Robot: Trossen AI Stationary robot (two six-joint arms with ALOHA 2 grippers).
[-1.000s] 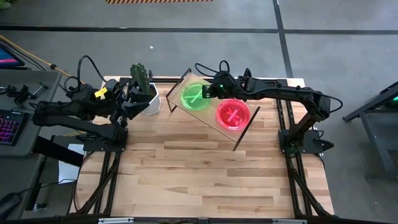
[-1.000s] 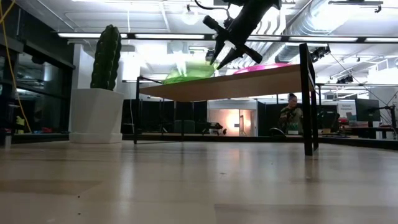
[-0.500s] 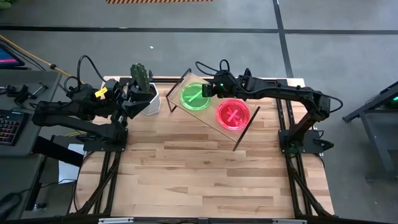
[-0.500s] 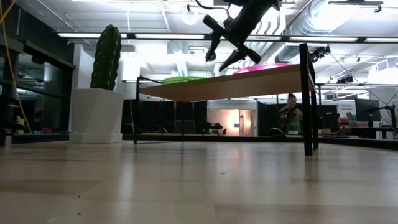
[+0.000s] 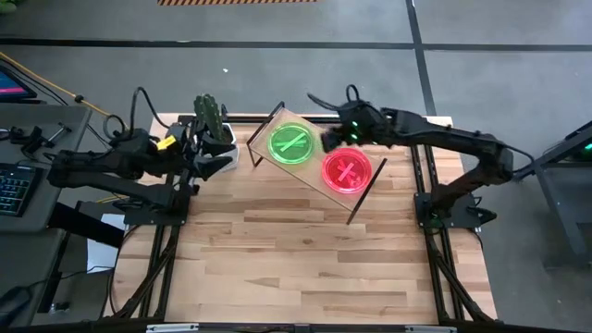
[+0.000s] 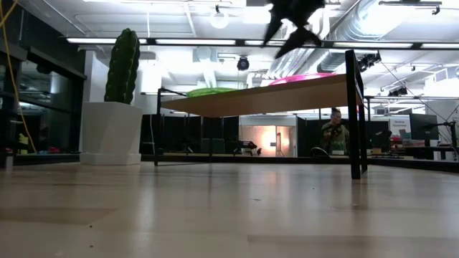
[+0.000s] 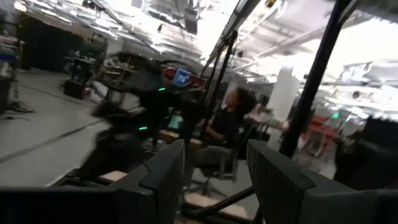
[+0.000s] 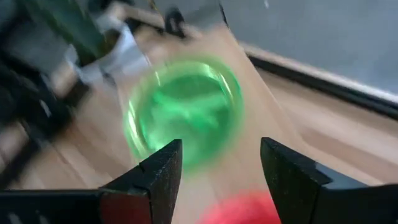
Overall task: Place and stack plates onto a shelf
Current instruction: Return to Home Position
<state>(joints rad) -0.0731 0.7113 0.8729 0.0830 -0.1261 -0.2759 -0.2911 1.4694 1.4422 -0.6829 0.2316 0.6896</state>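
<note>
The right gripper (image 5: 329, 141) hangs over the back long edge of the shelf (image 5: 312, 177), its fingers (image 8: 155, 183) about half open with nothing between them. In the low view this gripper (image 6: 285, 36) is high above the board, with open air under its tips. The green stack (image 5: 291, 144) lies just beside the gripper, toward the left arm, and the pink stack (image 5: 346, 170) lies just beside it toward the table's front, so the gripper sits above the gap between the two. Both stacks rest flat on the shelf, apart from each other, each inside the board's edges with a thin strip of bare wood around it. Each pile looks more than one plate deep, though the count cannot be read. The green stack is near the shelf end that faces the cactus (image 5: 208, 113), and the pink stack is near the other end, by the black leg (image 6: 353, 115). Past the shelf's front edge lies a broad stretch of bare tabletop (image 5: 305, 268). The left gripper (image 5: 205, 163) is at the table's back left, just beside the white pot (image 5: 223, 148); whether it touches the pot cannot be told. Its fingers (image 7: 161, 180) are parted and hold nothing, and a seated person (image 7: 230, 124) shows in the room beyond them.
</note>
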